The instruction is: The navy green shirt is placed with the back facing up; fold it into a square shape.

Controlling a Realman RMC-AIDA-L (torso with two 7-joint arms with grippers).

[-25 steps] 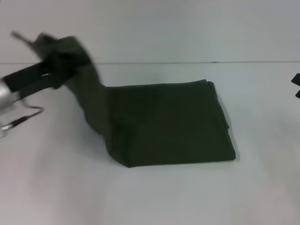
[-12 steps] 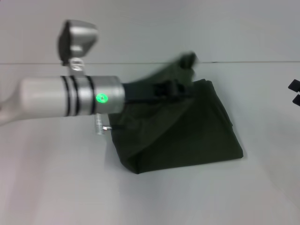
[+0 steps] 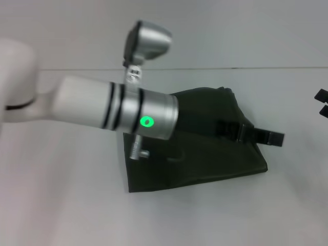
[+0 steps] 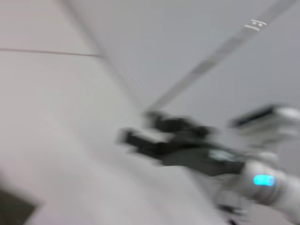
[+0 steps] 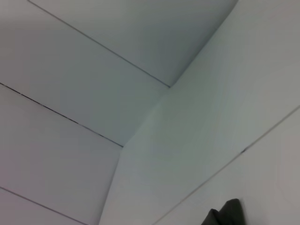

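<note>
The left arm [image 3: 97,110] now reaches in from the left edge of the head view across the middle of the frame. A second ago it was at the upper left with a bunched end of the shirt [image 3: 195,164] lifted high off the worktop [image 3: 61,205]; half a second ago it was already over the middle, dragging that cloth with it. The raised flap has come over onto the rest of the shirt, which now lies as a compact dark block in the centre and right of centre of the frame, lower edge roughly straight, right edge slanting.

The left gripper [image 3: 266,137] sits at the shirt's right edge, its dark fingers pointing toward the right side of the frame and just past the cloth. Whether it has the fabric pinched or has let go I cannot tell; the fingers lie close together and low over the cloth. In the left wrist view a small dark corner of the shirt shows at the lower left, and the other arm's gripper appears blurred farther off.

My reading is that this fold is laid across and the shape is close to a square, though the outline looks skewed and may want squaring.

The right gripper [image 3: 322,102] is parked at the right edge of the frame, apart from the shirt; only a dark sliver shows, so I cannot tell how it stands.

No containers are in view.
</note>
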